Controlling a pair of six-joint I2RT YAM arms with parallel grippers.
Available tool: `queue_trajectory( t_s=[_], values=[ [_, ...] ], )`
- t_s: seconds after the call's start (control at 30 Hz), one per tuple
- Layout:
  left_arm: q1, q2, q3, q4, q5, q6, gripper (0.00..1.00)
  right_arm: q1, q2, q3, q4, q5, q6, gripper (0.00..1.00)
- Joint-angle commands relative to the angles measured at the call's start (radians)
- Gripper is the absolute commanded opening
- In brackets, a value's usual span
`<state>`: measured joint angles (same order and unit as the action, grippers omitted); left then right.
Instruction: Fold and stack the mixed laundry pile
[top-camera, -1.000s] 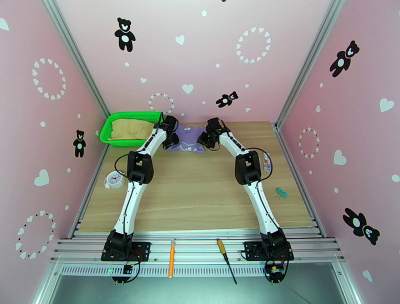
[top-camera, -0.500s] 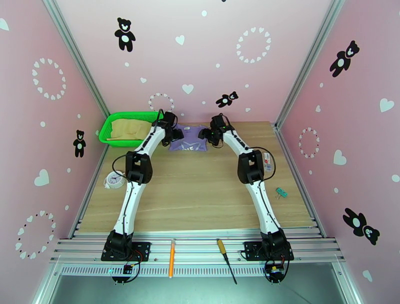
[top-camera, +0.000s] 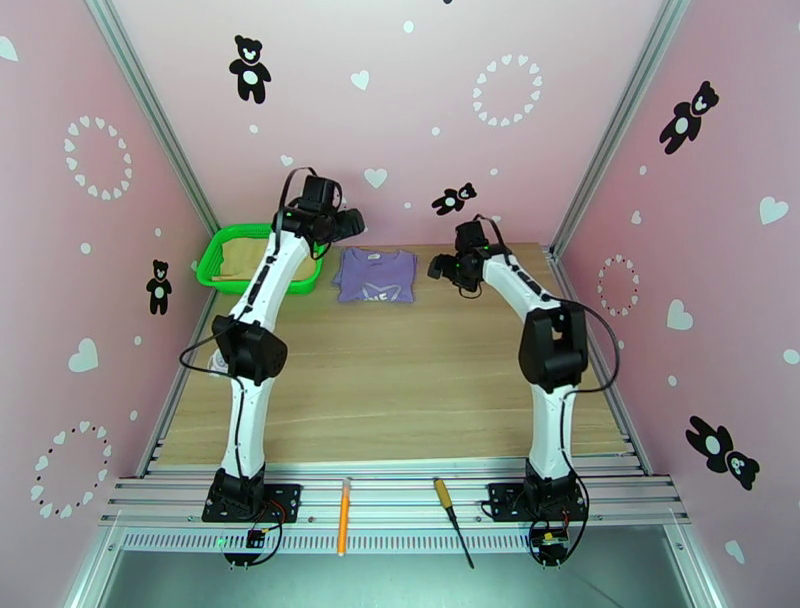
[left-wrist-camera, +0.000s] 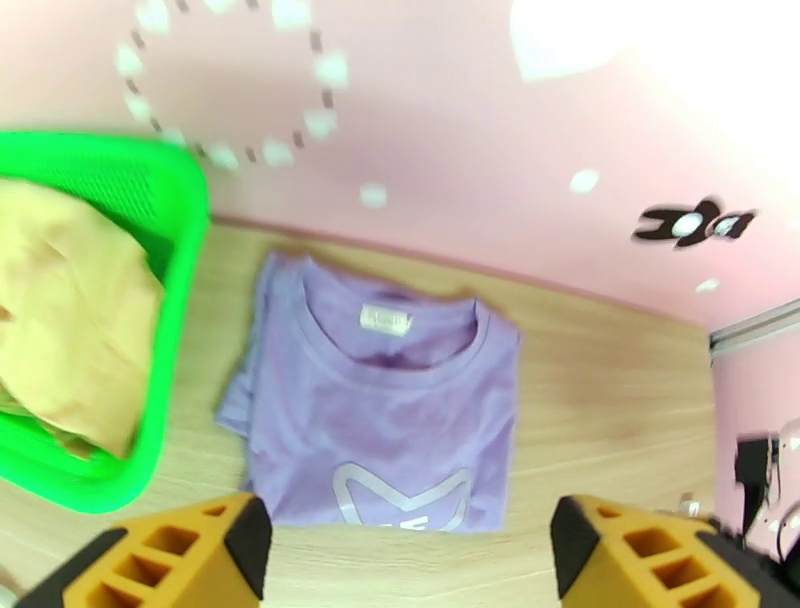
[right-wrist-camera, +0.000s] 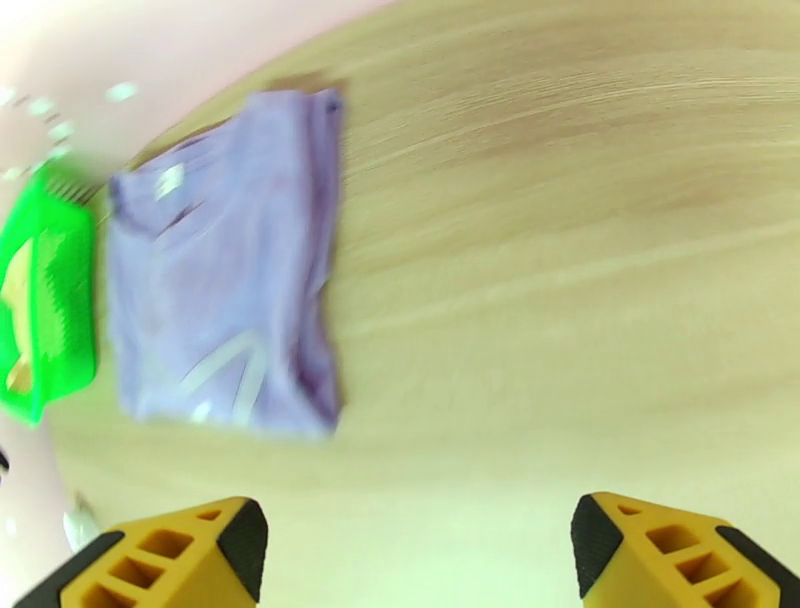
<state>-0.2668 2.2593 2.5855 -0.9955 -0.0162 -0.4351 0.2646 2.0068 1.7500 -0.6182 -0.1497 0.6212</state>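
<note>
The lavender-purple shirt (top-camera: 376, 275) lies folded flat at the back of the table, its pale print toward me. It fills the middle of the left wrist view (left-wrist-camera: 385, 410) and sits left in the right wrist view (right-wrist-camera: 225, 300). The tan-beige garment (left-wrist-camera: 70, 310) lies bunched inside the green basket (left-wrist-camera: 170, 230). My left gripper (top-camera: 350, 223) hovers raised above the shirt's left edge, beside the basket, open and holding nothing (left-wrist-camera: 410, 560). My right gripper (top-camera: 441, 268) hangs to the right of the shirt, also open and holding nothing (right-wrist-camera: 420, 560).
The green basket (top-camera: 230, 250) stands at the back left, against the wall, partly behind my left arm. An orange tool (top-camera: 343, 515) and a screwdriver (top-camera: 450, 520) lie on the front rail. A small green clip (top-camera: 563, 385) sits near the right edge.
Both grippers opened and let go of the shirt. The left arm rose up and back toward the basket; the right arm lifted and moved off to the right, leaving the shirt uncovered.
</note>
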Motion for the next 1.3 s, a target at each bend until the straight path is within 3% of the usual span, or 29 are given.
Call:
queue_trajectory(
  t_s=[0.0,0.2,0.27,0.37,0.6,0.8,1.0,1.03,1.1,1.13,1.27],
  values=[
    [0.125,0.019,-0.011,-0.092,-0.078,0.036,0.79,0.004,-0.097,-0.145,0.011,-0.037,-0.049,0.86],
    [0.227,0.125,-0.038,-0.019,-0.145,0.148,0.74,0.008,-0.234,-0.349,0.047,-0.115,-0.081,0.86],
    [0.232,0.204,0.036,-0.023,-0.198,0.21,0.89,0.017,-0.271,-0.406,0.053,-0.127,-0.084,0.86],
    [0.239,0.33,0.165,-0.051,-0.23,0.271,0.99,0.035,-0.32,-0.488,0.061,-0.125,-0.076,0.86],
    [0.275,0.444,0.145,-0.004,-0.25,0.26,0.99,0.073,-0.396,-0.621,0.074,-0.103,-0.045,0.87],
    [0.3,0.506,0.145,-0.023,-0.183,0.238,0.97,0.086,-0.422,-0.662,0.07,-0.077,-0.022,0.86],
    [0.323,0.561,0.148,-0.032,-0.101,0.228,0.61,0.093,-0.432,-0.632,0.044,-0.066,-0.014,0.86],
    [0.329,0.567,0.15,-0.031,-0.087,0.225,0.51,0.094,-0.434,-0.625,0.036,-0.062,-0.018,0.86],
    [0.337,0.569,0.156,-0.033,-0.067,0.216,0.14,0.094,-0.442,-0.616,0.022,-0.054,-0.021,0.86],
    [0.339,0.564,0.158,-0.032,-0.059,0.209,0.0,0.094,-0.449,-0.612,0.018,-0.051,-0.021,0.86],
    [0.34,0.469,0.161,0.005,-0.008,0.202,0.0,0.094,-0.478,-0.603,0.008,-0.039,-0.021,0.86]
  ],
)
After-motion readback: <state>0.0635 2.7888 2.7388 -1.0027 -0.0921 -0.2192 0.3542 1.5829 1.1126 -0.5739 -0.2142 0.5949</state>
